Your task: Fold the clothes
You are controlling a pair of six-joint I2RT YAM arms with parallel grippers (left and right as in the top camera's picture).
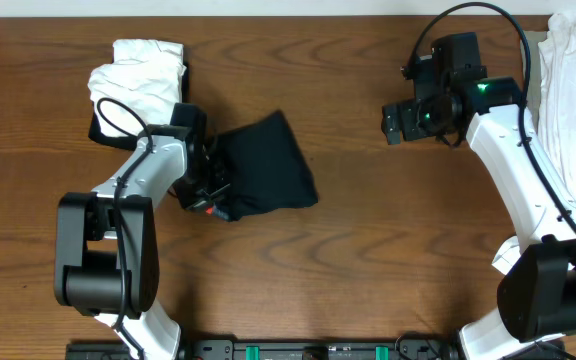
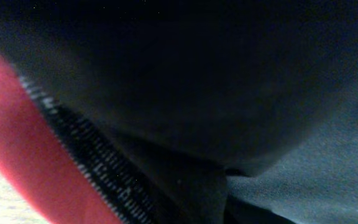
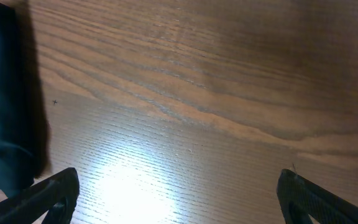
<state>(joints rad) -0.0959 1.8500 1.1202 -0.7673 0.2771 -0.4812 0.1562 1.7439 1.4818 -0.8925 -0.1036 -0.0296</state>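
Black leggings (image 2: 197, 93) fill the left wrist lens, their red-edged waistband pinched ready for a pull.
At the leggings' left edge the left gripper (image 1: 208, 197) is clamped on the waistband, seemingly to pull the leggings up-left. Bunched on the table (image 1: 348, 260), the leggings lie with their long axis roughly left to right and the waistband end pointing at the left arm. Well to the leggings' right hovers the right gripper (image 1: 392, 124), jaws wide and empty, probably waiting to take a corner. Up-left of the leggings sits a white folded garment (image 1: 138, 80); far to their right lies a white pile (image 1: 573, 60).

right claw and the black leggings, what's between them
Only bare table lies between the right claw and the black leggings, as the overhead view shows.
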